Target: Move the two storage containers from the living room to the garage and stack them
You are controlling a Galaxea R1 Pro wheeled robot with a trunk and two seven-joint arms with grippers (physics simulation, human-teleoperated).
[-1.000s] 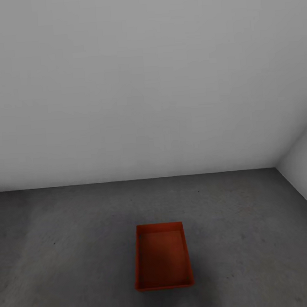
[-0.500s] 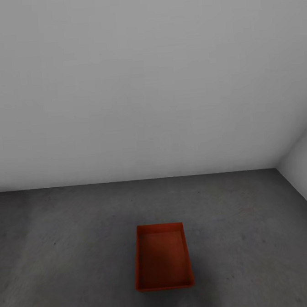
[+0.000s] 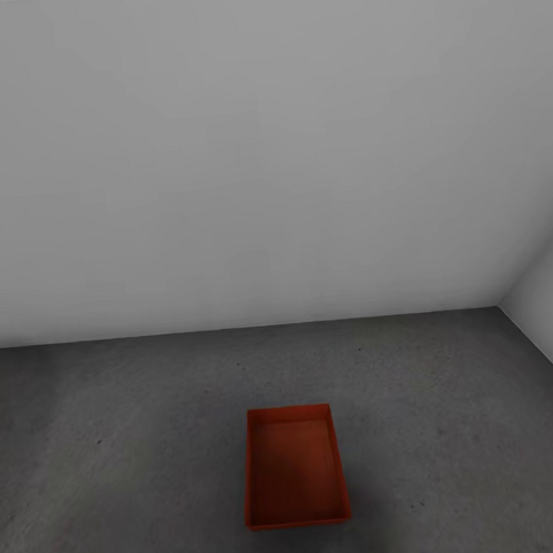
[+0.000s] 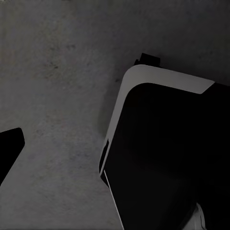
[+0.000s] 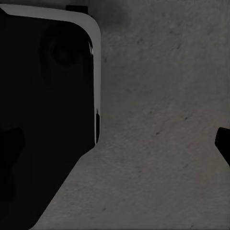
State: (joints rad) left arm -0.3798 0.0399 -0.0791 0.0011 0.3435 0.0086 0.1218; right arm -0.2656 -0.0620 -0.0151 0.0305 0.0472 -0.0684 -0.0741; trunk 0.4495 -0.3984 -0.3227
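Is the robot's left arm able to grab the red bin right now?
Probably not yet. The bin sits alone on the grey floor ahead, nothing blocking it, but the left wrist view shows bare floor and the robot's own base, so the arm seems tucked low, away from the bin.

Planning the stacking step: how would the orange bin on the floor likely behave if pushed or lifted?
The bin sits flat on the concrete floor, so it would probably slide, not roll or tip. Its low, open, empty shape suggests it is light. The straight, smooth walls look rigid, possibly slippery to grip.
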